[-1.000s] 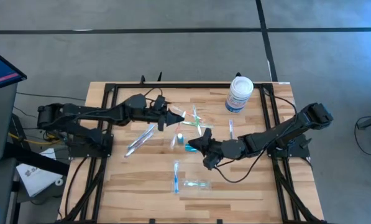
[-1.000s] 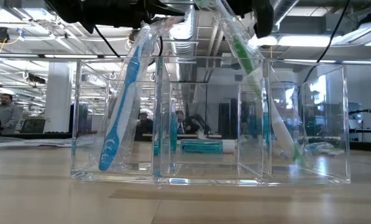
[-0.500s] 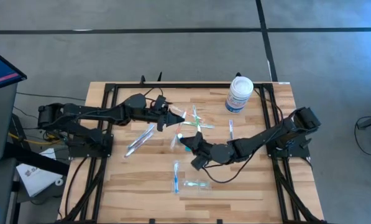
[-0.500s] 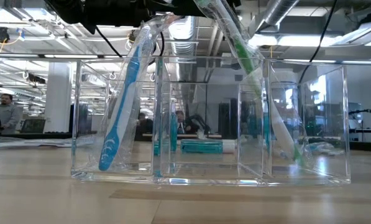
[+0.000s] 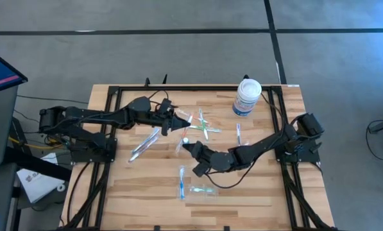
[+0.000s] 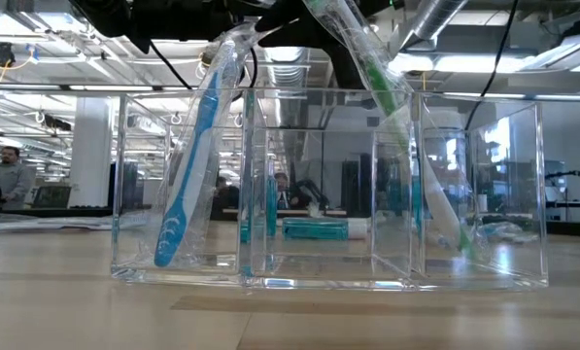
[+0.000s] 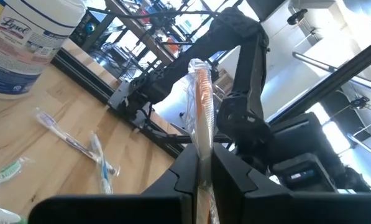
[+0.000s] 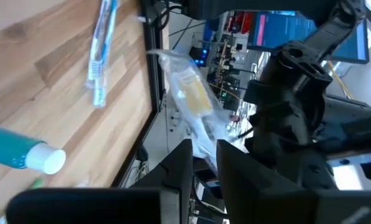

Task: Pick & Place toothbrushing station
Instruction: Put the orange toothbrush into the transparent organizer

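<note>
The white tub at the table's far edge carries a blue label reading "Lysol"; from above it stands near the right rear corner of the wooden table.

The left pincer is pressed onto a wrapped orange-handled toothbrush, which stands up between its fingers. From above this pincer sits over the table's middle rear, beside a green toothbrush lying on the wood. The right pincer is part open near a crinkled clear wrapper with a yellowish item inside; what that item is I cannot tell. In the high view it reaches toward the table's centre.

The teal tube, with a white cap, lies on the wood close by the right pincer. A blue toothbrush lies farther off in its wrapper. A clear plastic packet lies left of centre, and another toothbrush rests right of the green one.

The clear tray stands near the front edge, divided into compartments: a blue toothbrush leans in the left one, a green toothbrush in the right.

Beyond lies a large workshop with ceiling ducts; a person is at the far left
</note>
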Controlling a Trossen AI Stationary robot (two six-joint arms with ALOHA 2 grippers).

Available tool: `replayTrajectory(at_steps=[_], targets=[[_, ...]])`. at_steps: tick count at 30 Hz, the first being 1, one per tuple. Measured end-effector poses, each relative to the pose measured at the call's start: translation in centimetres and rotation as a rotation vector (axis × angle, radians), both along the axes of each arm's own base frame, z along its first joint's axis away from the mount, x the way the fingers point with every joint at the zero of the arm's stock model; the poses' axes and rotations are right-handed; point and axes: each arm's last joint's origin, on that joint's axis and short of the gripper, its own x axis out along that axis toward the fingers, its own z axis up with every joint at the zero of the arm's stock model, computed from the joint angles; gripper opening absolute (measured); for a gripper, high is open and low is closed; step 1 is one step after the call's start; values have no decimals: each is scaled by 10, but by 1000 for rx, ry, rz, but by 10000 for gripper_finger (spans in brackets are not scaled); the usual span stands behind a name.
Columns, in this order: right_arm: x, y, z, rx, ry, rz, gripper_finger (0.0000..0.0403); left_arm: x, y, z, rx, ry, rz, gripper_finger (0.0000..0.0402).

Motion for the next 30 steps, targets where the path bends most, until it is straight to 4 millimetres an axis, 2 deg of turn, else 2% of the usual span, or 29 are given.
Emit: replayTrajectory(at_steps=[27,30], targets=[[3,-7,7,46,-59,7,65,0,-1,0,0,0,-11,18],[4,-7,9,48,-64,7,75,0,-1,0,0,0,-10,18]])
